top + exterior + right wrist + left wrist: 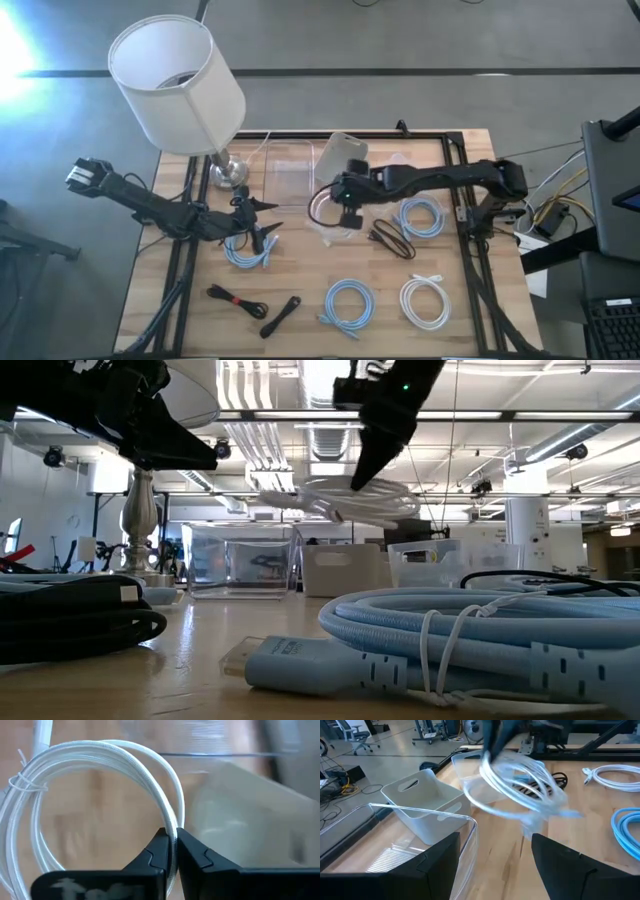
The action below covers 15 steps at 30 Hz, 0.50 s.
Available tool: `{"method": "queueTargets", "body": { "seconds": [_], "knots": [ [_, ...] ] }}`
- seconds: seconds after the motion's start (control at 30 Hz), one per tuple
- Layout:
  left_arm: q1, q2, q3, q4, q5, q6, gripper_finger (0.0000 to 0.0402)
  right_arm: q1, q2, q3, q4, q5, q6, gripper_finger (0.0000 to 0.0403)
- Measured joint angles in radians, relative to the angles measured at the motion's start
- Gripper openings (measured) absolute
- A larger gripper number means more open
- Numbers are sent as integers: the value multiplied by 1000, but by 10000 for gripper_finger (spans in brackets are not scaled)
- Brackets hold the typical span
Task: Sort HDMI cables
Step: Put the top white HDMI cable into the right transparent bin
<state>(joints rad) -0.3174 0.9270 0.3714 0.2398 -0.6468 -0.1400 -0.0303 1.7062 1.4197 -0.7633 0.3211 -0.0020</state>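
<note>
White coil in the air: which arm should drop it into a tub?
Right, most likely. The right gripper is already shut on the white coil, carrying it beside the clear tubs. The left gripper hangs open over a light blue coil.

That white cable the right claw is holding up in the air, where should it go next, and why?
Probably a short carry toward the clear tubs, then a drop. The right claw is shut on the white cable, and the coil hangs above the table beside the tubs, not yet over one. The left claw waits open close by. Which tub takes white coils cannot be told from here.
</note>
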Motion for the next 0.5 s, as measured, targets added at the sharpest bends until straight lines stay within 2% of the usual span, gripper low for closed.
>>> {"method": "queueTargets", "body": {
  "seconds": [0.2,0.5],
  "knots": [
    [0,0,0,-1,0,0,250,-1,-105,-28,-151,277,39,18],
    [0,0,0,0,0,0,250,-8,-300,-222,-131,548,55,18]
  ]
}}
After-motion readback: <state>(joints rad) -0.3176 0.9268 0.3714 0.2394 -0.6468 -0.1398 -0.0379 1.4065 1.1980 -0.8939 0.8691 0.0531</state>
